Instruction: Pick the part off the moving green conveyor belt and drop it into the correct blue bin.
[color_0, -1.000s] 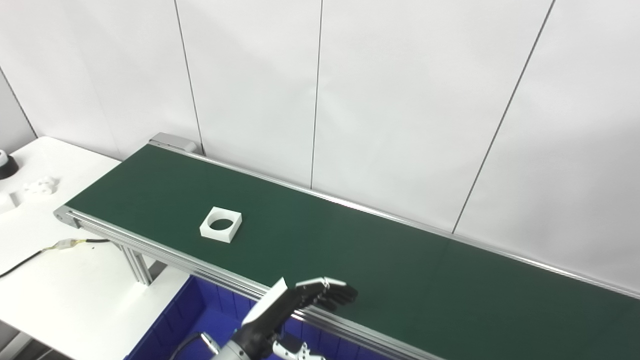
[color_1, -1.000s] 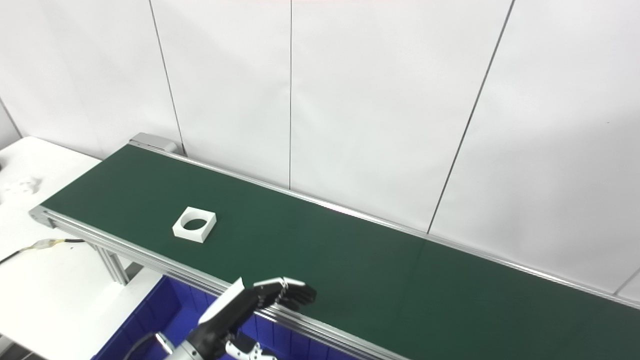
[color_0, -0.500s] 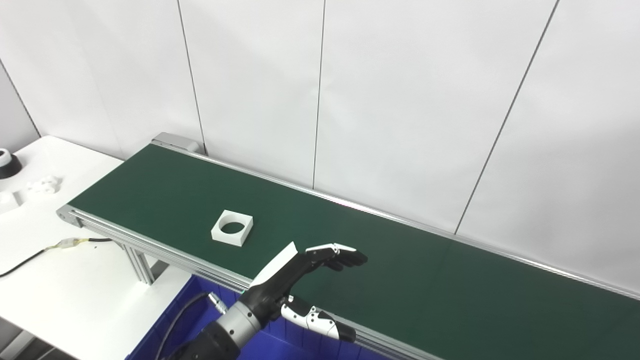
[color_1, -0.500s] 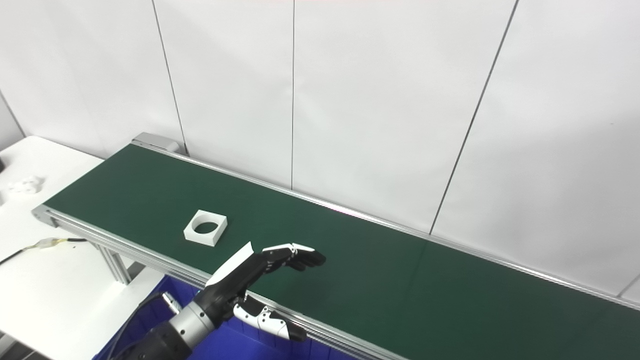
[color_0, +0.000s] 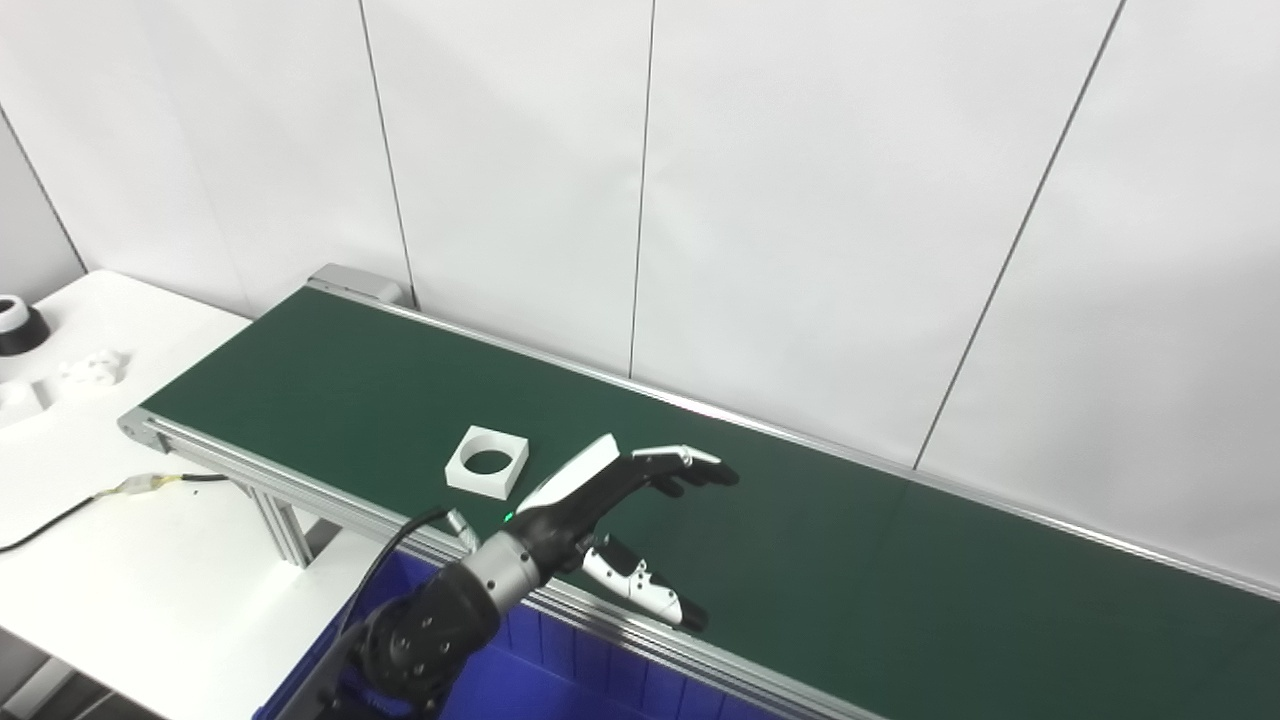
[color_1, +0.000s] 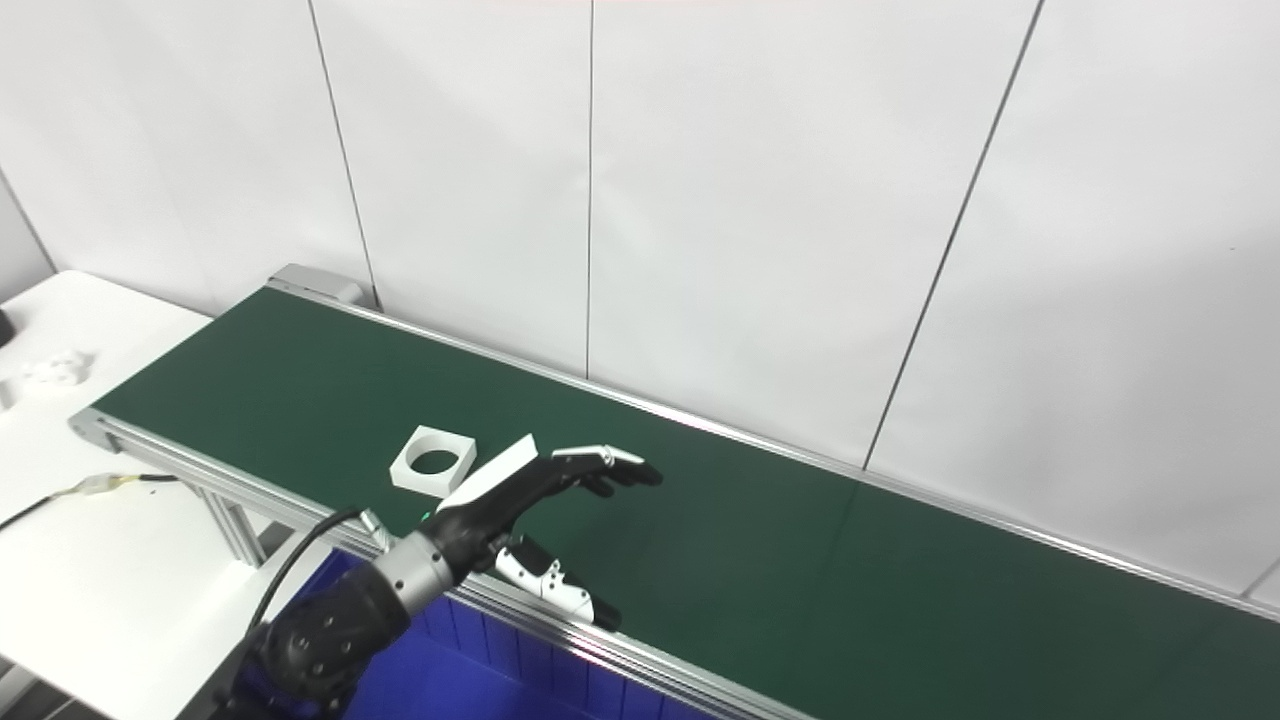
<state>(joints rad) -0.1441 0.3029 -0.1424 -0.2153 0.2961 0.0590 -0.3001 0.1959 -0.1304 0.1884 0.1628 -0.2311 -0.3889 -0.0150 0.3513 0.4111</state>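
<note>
White and square with a round hole through its middle, the part (color_0: 487, 461) lies flat on the green conveyor belt (color_0: 820, 560), near the belt's front rail and toward its left end. Compared with a second ago it sits further along the belt to the right, though the whole picture has also shifted a little, so some of that change is the camera's. Just to the right of the part, apart from it, the left hand (color_0: 610, 500) hangs above the belt with its fingers (color_0: 690, 465) stretched out together toward the right and the thumb (color_0: 640, 588) held away below them; it holds nothing. A second ago this hand was low at the front rail, half over the blue bin (color_0: 560, 680); half a second ago it had risen over the belt's front edge, and now it is higher and further in, close beside the part. Its dark forearm comes up from the bottom edge across the bin and the rail. The right hand is out of sight. At far left a white table (color_0: 120, 580) carries a cable (color_0: 120, 492) and small white pieces (color_0: 90, 368).
</note>
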